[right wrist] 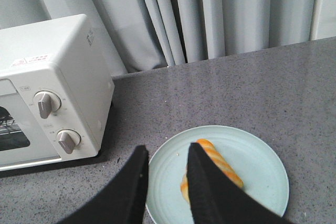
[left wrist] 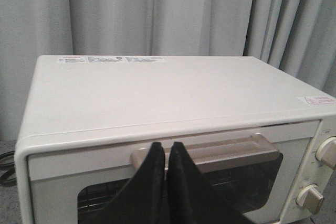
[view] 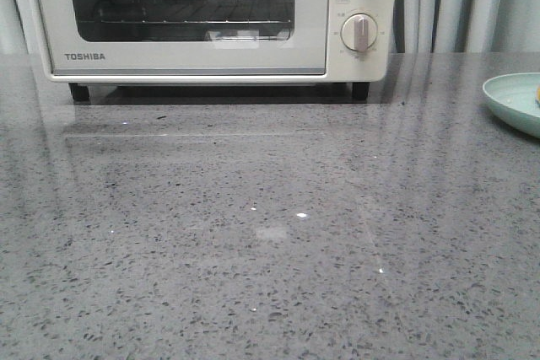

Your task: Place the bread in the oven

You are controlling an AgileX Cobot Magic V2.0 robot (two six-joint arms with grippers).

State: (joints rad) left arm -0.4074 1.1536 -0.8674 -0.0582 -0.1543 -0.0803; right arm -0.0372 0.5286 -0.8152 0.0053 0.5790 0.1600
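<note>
The cream-white TOSHIBA oven (view: 194,52) stands at the back of the table with its glass door closed. In the left wrist view the oven (left wrist: 157,93) fills the frame. My left gripper (left wrist: 166,146) is shut and empty, its tips just in front of the door handle (left wrist: 231,153). The golden-orange striped bread (right wrist: 220,163) lies on a pale green plate (right wrist: 262,150) to the right of the oven (right wrist: 52,77). My right gripper (right wrist: 168,150) is open above the plate, one finger (right wrist: 202,182) covering part of the bread. Neither gripper shows in the front view.
The plate (view: 510,99) sits at the table's right edge in the front view. The oven's dials (view: 361,33) are on its right side. Grey curtains hang behind. The speckled grey table (view: 270,233) stretches in front of the oven.
</note>
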